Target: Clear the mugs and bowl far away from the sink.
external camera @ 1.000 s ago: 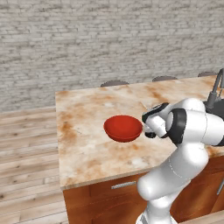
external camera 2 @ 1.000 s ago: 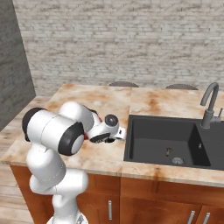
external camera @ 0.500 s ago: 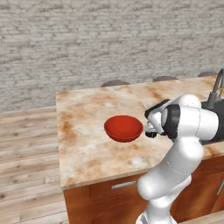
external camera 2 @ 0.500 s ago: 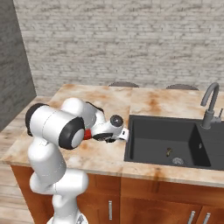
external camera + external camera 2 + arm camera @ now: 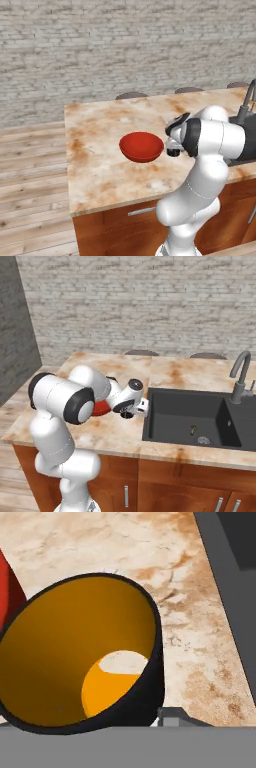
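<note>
The black mug [image 5: 75, 657] with its yellow-orange inside sits right under the hand, seen slantwise and very close. My gripper [image 5: 172, 148] hangs low over the counter with the mug [image 5: 173, 152] just below it, not yet closed on its sides; the fingertips show beside the rim. The wide red bowl [image 5: 141, 146] rests on the counter just left of the mug, almost touching it, and its edge [image 5: 7, 587] shows beside the mug. From the right, the bowl [image 5: 102, 407] peeks out behind my forearm and the gripper [image 5: 127, 412] stands a short way left of the dark sink [image 5: 190, 416].
A marble counter [image 5: 100, 165] reaches left to its edge, with wide bare room left of and behind the bowl. A curved grey faucet [image 5: 240, 376] stands behind the basin. Stool tops [image 5: 132, 94] show past the far edge. A brick wall lies beyond.
The hand has risen slightly beside the bowl. The jaws have narrowed a little. The bowl has not moved.
</note>
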You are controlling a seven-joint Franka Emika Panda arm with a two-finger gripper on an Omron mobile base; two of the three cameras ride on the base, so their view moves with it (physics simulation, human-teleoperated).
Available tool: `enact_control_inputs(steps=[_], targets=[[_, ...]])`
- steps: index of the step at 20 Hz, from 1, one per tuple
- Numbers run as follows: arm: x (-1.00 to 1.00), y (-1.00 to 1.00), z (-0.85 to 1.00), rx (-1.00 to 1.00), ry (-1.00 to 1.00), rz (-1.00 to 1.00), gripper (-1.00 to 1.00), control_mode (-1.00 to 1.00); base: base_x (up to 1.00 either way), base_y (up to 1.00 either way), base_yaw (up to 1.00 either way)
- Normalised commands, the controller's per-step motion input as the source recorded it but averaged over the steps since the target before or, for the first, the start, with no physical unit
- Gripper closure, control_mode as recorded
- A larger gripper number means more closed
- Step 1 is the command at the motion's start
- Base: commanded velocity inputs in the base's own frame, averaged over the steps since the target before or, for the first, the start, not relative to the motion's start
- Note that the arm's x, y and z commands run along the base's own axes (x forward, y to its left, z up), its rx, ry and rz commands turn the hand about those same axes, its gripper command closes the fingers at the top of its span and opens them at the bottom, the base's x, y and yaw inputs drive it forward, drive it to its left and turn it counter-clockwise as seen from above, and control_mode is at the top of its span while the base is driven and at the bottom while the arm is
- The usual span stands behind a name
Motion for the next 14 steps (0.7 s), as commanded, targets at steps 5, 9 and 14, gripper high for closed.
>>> enact_control_inputs(steps=[5,9,14], targets=[[-1.00,-0.25,-0.97,0.00,0.13,0.03,1.00,-1.00,0.00,0.00,0.00],[-1.00,-0.23,-1.00,0.00,0.15,0.04,1.00,-1.00,0.00,0.00,0.00],[-0.46,-0.06,0.31,0.00,-0.25,0.05,1.00,-1.00,0.00,0.00,0.00]])
